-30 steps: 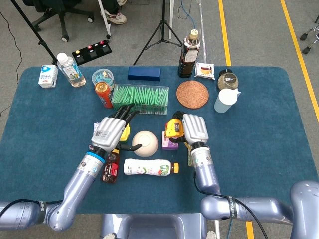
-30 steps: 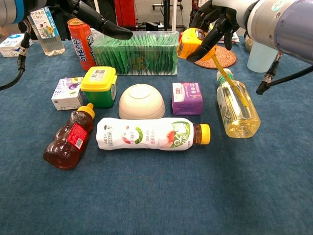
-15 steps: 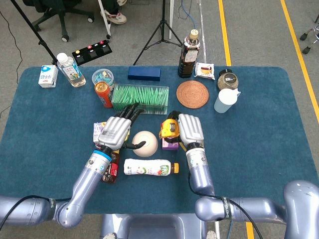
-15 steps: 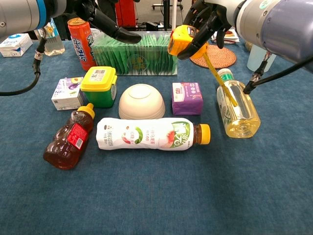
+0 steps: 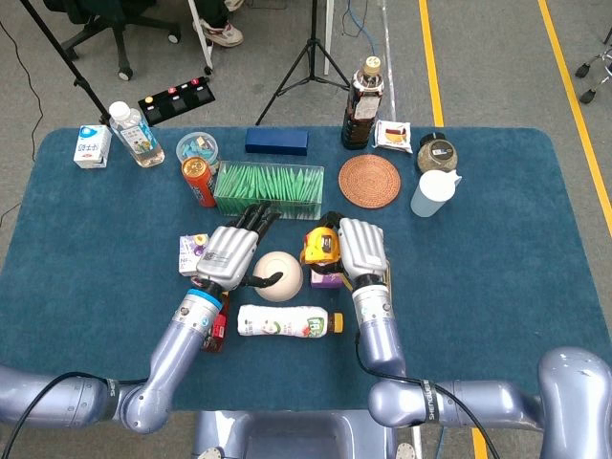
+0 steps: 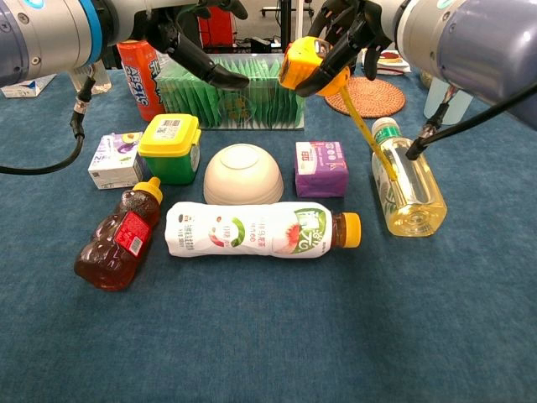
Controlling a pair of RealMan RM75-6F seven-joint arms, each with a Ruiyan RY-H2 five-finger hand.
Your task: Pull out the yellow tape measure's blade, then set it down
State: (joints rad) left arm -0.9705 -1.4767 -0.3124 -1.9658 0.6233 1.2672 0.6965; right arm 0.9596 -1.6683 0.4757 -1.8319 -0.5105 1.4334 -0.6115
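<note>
My right hand (image 6: pixel 348 34) has its fingers clamped on the yellow tape measure (image 6: pixel 304 64), up in the air at top centre of the chest view, above the purple box (image 6: pixel 321 168). Its blade (image 6: pixel 367 130) trails down and right, the tip reaching the clear bottle (image 6: pixel 408 180) lying on the blue bench (image 6: pixel 268 336). My left hand (image 6: pixel 180 38) hovers at upper left over the green-packet box (image 6: pixel 235 92), fingers apart, holding nothing. The white bowl (image 6: pixel 243 174) sits upside down mid-frame.
</note>
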